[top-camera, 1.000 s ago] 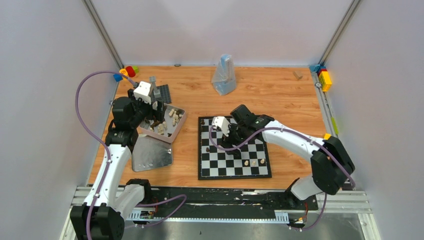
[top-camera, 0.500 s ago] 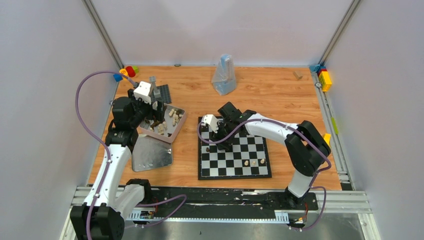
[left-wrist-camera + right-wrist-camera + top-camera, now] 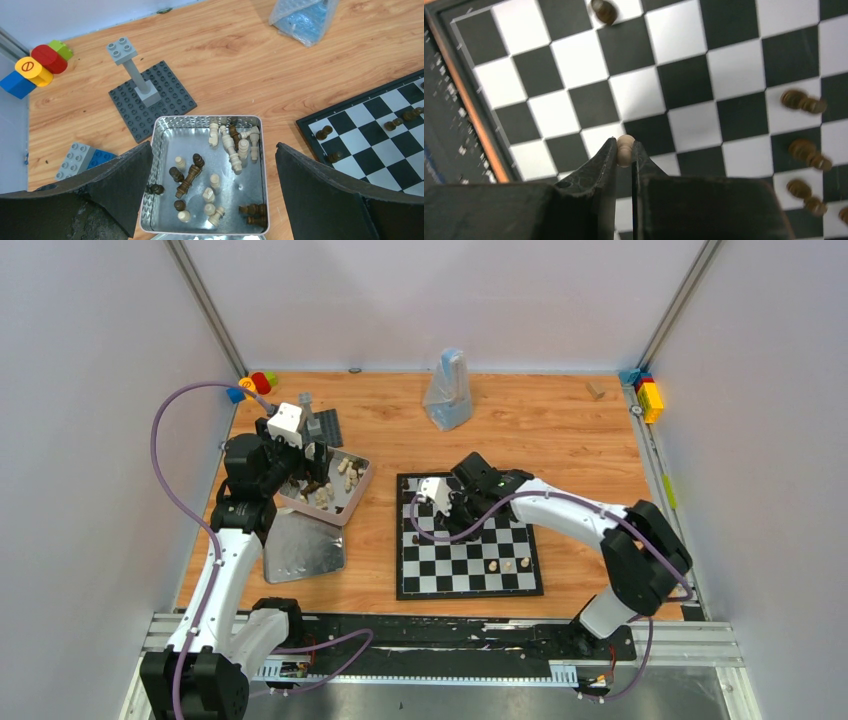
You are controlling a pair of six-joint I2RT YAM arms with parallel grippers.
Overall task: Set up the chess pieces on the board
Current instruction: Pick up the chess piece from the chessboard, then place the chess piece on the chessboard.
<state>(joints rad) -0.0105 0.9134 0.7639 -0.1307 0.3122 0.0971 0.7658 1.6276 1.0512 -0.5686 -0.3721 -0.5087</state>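
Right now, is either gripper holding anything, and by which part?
The right gripper pinches a small cream chess piece just below its rounded head. The left gripper is open and empty.

The board (image 3: 440,575) is black-and-white checked, pieces (image 3: 235,150) cream or dark brown, tin (image 3: 247,182) silver, plate (image 3: 172,95) dark grey, table (image 3: 540,420) orange wood-grain.

One board (image 3: 440,580), one tin (image 3: 200,121), one studded plate (image 3: 165,95), one plastic bag (image 3: 447,395), many chess pieces (image 3: 232,150).

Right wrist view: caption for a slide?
Right gripper shut on a cream chess piece over the board, dark pieces nearby.
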